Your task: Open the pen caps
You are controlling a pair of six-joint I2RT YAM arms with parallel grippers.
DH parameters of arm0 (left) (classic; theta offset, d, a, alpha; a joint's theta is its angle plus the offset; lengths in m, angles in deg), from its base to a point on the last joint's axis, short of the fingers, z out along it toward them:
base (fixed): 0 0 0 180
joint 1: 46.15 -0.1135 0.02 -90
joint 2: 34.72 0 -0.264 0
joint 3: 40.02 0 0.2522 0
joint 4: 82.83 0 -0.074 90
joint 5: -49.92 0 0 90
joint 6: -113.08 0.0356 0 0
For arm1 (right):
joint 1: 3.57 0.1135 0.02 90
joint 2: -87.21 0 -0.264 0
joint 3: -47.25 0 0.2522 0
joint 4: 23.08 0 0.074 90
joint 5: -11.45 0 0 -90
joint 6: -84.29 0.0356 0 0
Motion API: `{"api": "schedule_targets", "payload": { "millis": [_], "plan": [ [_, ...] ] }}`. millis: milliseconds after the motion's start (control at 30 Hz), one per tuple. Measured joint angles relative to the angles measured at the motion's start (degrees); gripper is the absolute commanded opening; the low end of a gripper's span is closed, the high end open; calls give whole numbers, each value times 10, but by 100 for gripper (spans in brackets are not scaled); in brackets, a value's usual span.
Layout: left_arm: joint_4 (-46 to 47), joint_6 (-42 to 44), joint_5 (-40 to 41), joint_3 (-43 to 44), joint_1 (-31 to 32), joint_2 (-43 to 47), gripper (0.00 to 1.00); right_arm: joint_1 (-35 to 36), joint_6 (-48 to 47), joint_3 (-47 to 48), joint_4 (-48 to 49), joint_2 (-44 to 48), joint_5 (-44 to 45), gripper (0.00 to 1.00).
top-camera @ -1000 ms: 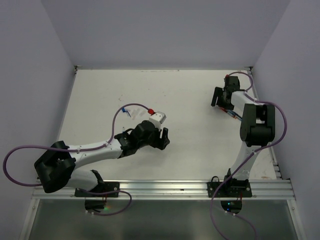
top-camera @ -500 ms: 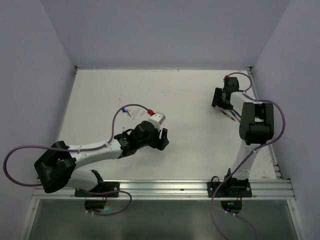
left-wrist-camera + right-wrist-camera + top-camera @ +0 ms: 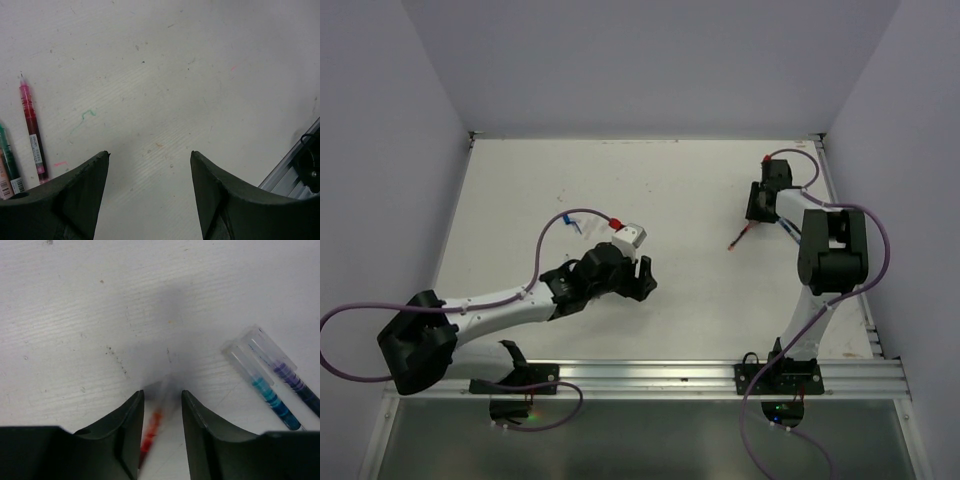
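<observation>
Pen caps (image 3: 242, 360), clear, are being shown on a teal pen (image 3: 270, 397) and a purple pen (image 3: 287, 375); a blurred red pen (image 3: 150, 432) is being straddled by the narrowed right gripper (image 3: 162, 392), grip unclear; the left gripper (image 3: 149, 153) is being held wide, empty.

Bright even light, soft grey shadows, red pen (image 3: 150, 430) motion-blurred between right fingers (image 3: 125, 437)

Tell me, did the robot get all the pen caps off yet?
Not yet. Done, it seems: the red pen near the open left gripper shows a bare tip. In hand: the right gripper has its jaws close either side of a blurred orange-red pen; a firm grip is unclear. Left: the teal pen and purple pen wear their clear caps.
</observation>
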Motion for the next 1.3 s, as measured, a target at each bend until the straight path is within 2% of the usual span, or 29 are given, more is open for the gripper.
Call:
{"api": "schedule_targets", "payload": {
  "millis": [133, 167, 300, 533, 633, 900, 1167, 1300],
  "plan": [
    [0, -11, -10, -9, 0, 21, 69, 13, 2, -3, -1, 2, 15, 18],
    [-1, -15, -13, -14, 0, 28, 69, 17, 2, -4, -1, 3, 18, 9],
    [-1, -35, -26, -34, 0, 55, 69, 37, 4, -10, -6, 9, 21, 0],
    [3, -70, -51, -54, 0, 104, 69, 86, 17, -36, -17, 33, 10, 0],
    [20, -84, -66, -66, 0, 115, 65, 115, 33, -58, -19, 52, -15, 0],
    [136, -119, -141, -136, 0, 122, 68, 182, 95, -159, -21, 148, -131, 0],
    [233, -147, -174, -141, 0, 69, 68, 219, 156, -193, 8, 268, -203, 0],
    [310, -170, -191, -160, 0, 43, 69, 239, 199, -221, 44, 312, -223, 0]
  ]
}}
